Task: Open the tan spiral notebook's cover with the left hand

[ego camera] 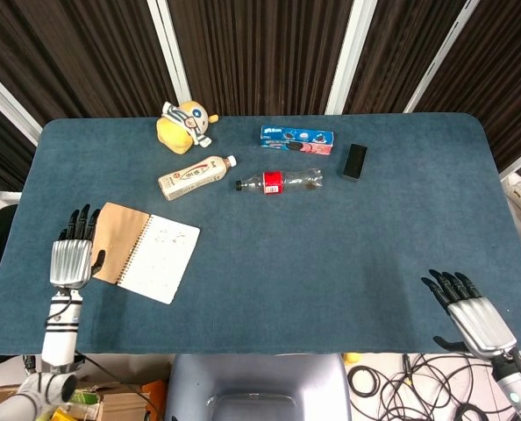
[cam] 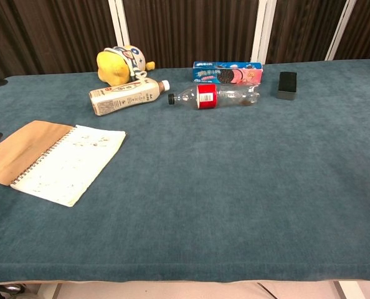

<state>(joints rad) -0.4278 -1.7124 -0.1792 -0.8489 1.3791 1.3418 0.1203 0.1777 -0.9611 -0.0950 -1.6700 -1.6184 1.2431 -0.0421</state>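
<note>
- Two robot hands are showing at the near edge of the blue felt-covered table (ego camera: 331,263).
- The tan spiral-bound paper notebook (ego camera: 145,251) is lying open at the table's near-left, its tan cover (ego camera: 115,240) folded flat leftward and a white written page (ego camera: 162,258) facing up.
- The left hand (ego camera: 73,258) is moving just beside the cover's left edge, fingers spread, grasping nothing.
- The right hand (ego camera: 471,317) is hovering at the near-right corner, fingers apart, released.

My left hand (ego camera: 72,260) has a dull metallic back; the notebook (ego camera: 145,252) beside it shows matt tan card, white paper and wire spiral on napped blue cloth table (ego camera: 331,263).
</note>
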